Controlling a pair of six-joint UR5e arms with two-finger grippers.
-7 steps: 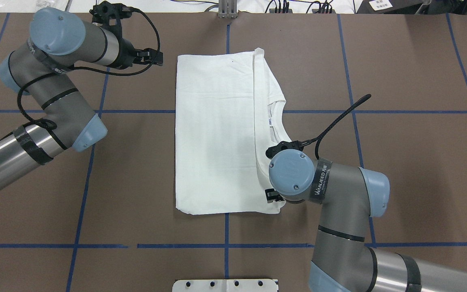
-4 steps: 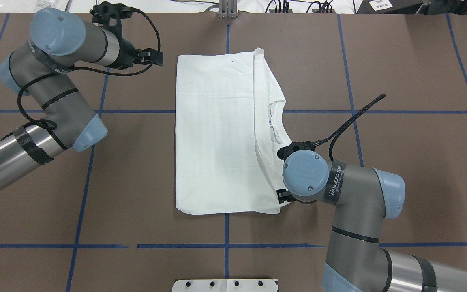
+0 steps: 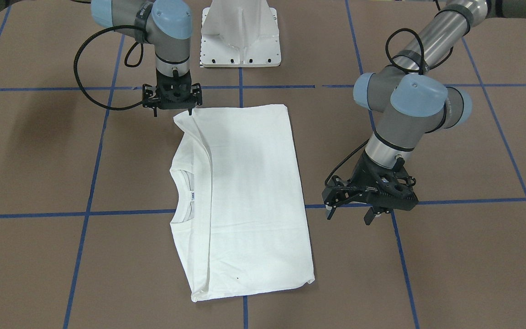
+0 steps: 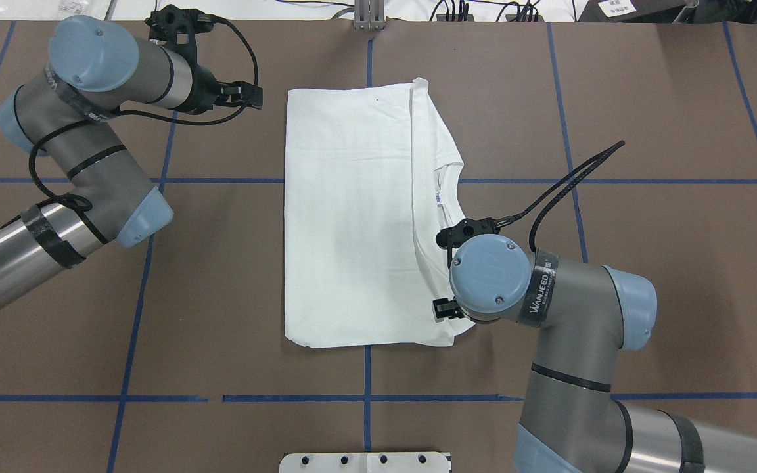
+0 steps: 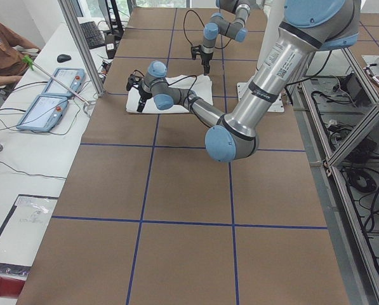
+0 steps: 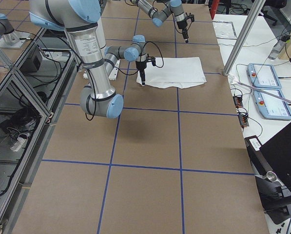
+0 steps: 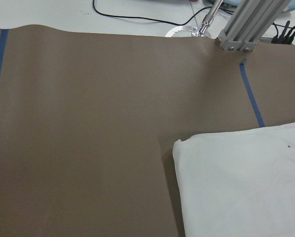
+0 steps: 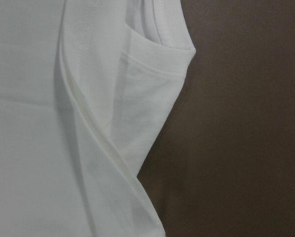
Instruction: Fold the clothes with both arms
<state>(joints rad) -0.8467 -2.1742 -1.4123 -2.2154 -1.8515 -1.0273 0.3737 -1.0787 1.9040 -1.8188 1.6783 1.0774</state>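
The white shirt (image 4: 352, 217) lies folded into a tall rectangle at the table's middle, its ribbed collar (image 4: 447, 197) and small neck label on its right side; no text shows. It also shows in the front view (image 3: 244, 192). My left gripper (image 3: 349, 214) is open and empty, above bare table just left of the shirt's far left corner, seen in the left wrist view (image 7: 246, 182). My right gripper (image 3: 172, 111) is open, just over the shirt's near right corner (image 8: 152, 64). It is mostly hidden under the wrist in the overhead view (image 4: 443, 309).
The brown table (image 4: 648, 263) is marked with blue tape lines. The white pedestal base (image 3: 240, 41) stands at the robot's edge. An aluminium post (image 4: 368, 16) and cables sit at the far edge. Teach pendants (image 5: 49, 101) and an operator are beyond the table's far edge.
My right wrist moved right along the shirt's near right corner, then came a little back left. The left arm and the shirt have stayed almost still.
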